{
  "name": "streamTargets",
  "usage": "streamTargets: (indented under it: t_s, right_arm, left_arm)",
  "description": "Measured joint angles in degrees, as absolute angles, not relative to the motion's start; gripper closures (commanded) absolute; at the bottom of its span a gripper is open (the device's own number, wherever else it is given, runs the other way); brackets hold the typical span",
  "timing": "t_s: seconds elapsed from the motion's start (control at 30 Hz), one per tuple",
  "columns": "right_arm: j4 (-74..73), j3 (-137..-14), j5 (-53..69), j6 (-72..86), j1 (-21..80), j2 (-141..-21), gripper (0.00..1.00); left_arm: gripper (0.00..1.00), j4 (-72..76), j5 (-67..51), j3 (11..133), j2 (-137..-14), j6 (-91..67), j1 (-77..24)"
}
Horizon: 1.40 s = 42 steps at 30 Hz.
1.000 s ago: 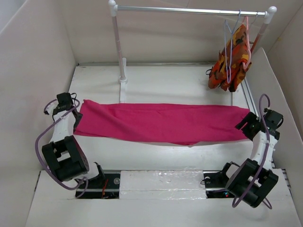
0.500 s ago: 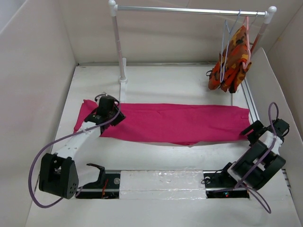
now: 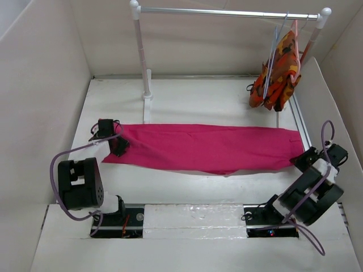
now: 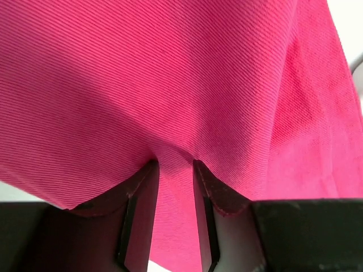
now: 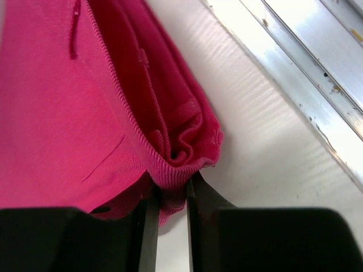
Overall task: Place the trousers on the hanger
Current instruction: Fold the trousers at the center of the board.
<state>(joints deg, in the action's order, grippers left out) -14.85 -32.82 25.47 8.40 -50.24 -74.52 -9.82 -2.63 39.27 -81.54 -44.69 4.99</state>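
Since half a second ago, my left gripper has drawn back leftward, farther from the clothes rail, and the left edge of the trousers now reaches less far out. My right gripper has gone from spread to closed. Only the right one now pinches the cloth. The left fingers are still parted over a raised fold of pink twill, and the right fingers are clamped on the ribbed hem at the opposite end. The trousers lie flat on the white table, stretched sideways in front of the rail. At the rail's right end, the pale lilac wire hanger hangs beside the orange patterned garment and its salmon-pink hanger.
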Motion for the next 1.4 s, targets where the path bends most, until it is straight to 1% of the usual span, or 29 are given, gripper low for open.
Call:
streamTargets:
  t_s: [0.07,0.13,0.17,0.2,0.23,0.27,0.33,0.37,0.5,0.6,0.67,0.73,0.8,0.83,0.87,0.9,1.03,1.23,1.33,1.4]
  right_arm:
    - [-17.8,-32.5,25.8,7.8,-50.0,-69.0,1.0]
    - [-20.6,-32.6,25.2,7.6,-47.0,-61.2,1.0]
    - [-21.9,-32.6,25.2,7.7,-44.0,-56.7,1.0]
    - [-22.7,-32.6,25.6,7.7,-41.7,-53.3,1.0]
    - [-23.6,-32.8,25.2,8.2,-37.7,-49.3,1.0]
    - [-25.0,-32.9,25.3,8.6,-33.8,-45.9,1.0]
    - [-28.1,-33.5,25.8,8.9,-26.0,-41.5,1.0]
    - [-29.8,-34.0,25.9,8.9,-22.9,-40.4,1.0]
    - [-31.7,-34.2,26.5,12.3,-12.8,-39.7,1.0]
    - [-31.7,-35.3,22.2,17.8,0.5,-38.2,1.0]
    - [-31.8,-38.3,19.3,21.3,11.3,-38.5,1.0]
    - [-31.9,-43.5,14.3,23.9,22.3,-41.7,1.0]
    - [-32.5,-50.9,9.0,25.8,32.4,-46.3,1.0]
    - [-32.5,-54.7,6.0,26.2,36.4,-48.7,1.0]
    - [-32.4,-55.6,3.2,26.7,37.1,-49.2,1.0]
    - [-32.2,-61.9,2.6,26.6,41.2,-53.1,1.0]
    - [-31.9,-73.0,-2.0,26.0,42.1,-58.7,1.0]
    - [-33.6,-83.3,-1.8,23.6,35.1,-62.0,1.0]
    - [-35.2,-87.4,-0.6,22.2,32.3,-63.5,1.0]
    - [-35.9,-89.4,0.0,21.3,31.7,-64.3,1.0]
  left_arm:
    - [0.73,-10.2,-2.5,39.2,-80.5,-43.6,5.2]
    - [0.75,-11.6,-2.4,39.2,-77.7,-42.5,3.4]
    - [0.83,-12.0,-2.2,39.2,-76.5,-42.2,2.6]
    - [0.83,-12.7,-2.2,39.2,-72.7,-41.4,0.3]
    - [0.85,-13.0,-2.3,39.3,-69.6,-40.7,-1.8]
    - [0.9,-13.2,-2.4,39.4,-67.1,-40.4,-3.8]
    - [0.93,-13.6,-2.7,40.2,-63.3,-39.7,-8.5]
    - [0.97,-13.5,-3.1,40.7,-62.4,-39.6,-11.3]
    - [1.0,-12.6,-2.9,40.8,-64.3,-41.5,-25.0]
    - [1.0,-11.4,-2.5,40.5,-68.7,-44.4,-35.9]
    - [1.0,-10.0,-1.6,40.5,-72.1,-46.0,-41.3]
    - [1.0,-8.8,-0.6,40.5,-75.8,-47.3,-44.8]
    - [1.0,-7.5,0.6,40.6,-79.4,-48.4,-46.3]
    - [1.0,-6.8,1.0,40.6,-81.1,-48.9,-46.5]
    - [1.0,-6.3,1.3,40.6,-82.7,-49.3,-46.5]
    - [1.0,-5.9,1.7,40.6,-83.9,-49.7,-46.6]
    - [1.0,-3.6,2.4,40.6,-85.8,-51.6,-47.5]
    - [1.0,-0.8,4.1,41.8,-87.9,-55.1,-53.7]
    - [1.0,0.8,3.9,46.9,-93.1,-56.6,-57.5]
    - [1.0,1.1,3.1,53.2,-98.8,-57.1,-60.0]
